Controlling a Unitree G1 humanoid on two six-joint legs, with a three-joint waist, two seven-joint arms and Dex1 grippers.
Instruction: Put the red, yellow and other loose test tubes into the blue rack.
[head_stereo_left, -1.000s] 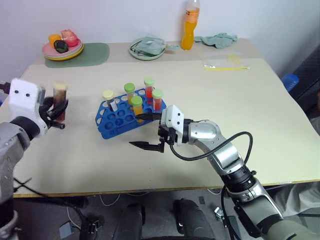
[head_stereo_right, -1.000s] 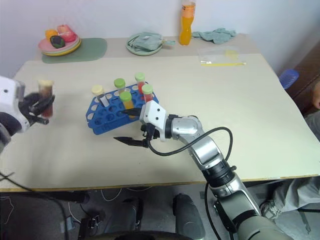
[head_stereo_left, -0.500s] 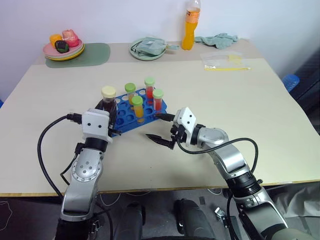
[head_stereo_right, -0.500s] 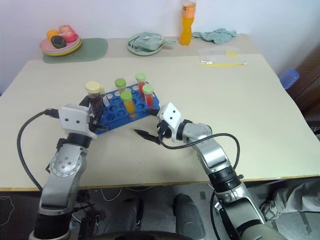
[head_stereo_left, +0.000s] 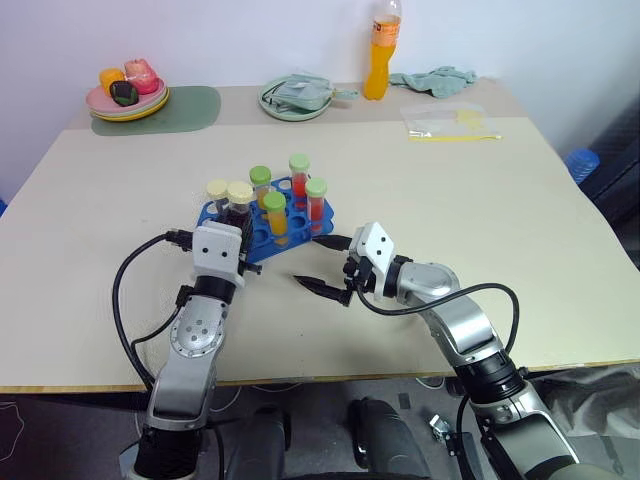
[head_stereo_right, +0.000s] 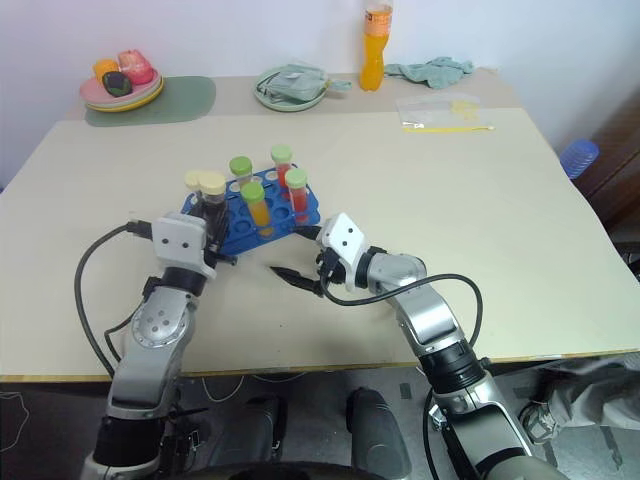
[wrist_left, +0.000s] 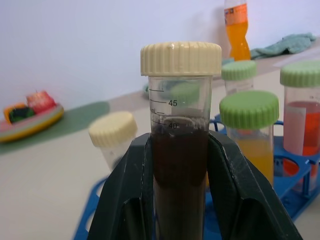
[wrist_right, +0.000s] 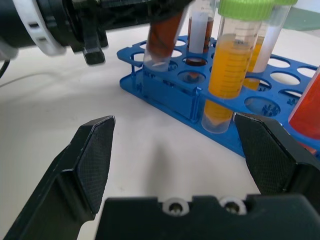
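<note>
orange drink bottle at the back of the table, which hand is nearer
Right. The right hand is open by the blue rack's near corner, below the orange drink bottle; the left hand is farther left.

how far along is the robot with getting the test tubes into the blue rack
Done: five capped tubes already stand in the blue rack, including the two yellow-liquid tubes and two red ones.
In hand: the left gripper is shut on the dark brown tube, its tip at the rack's near-left holes but not yet seated.
Left: seating and releasing it. I see no other loose tubes on the table. The right gripper is open, holding nothing, beside the rack.
</note>
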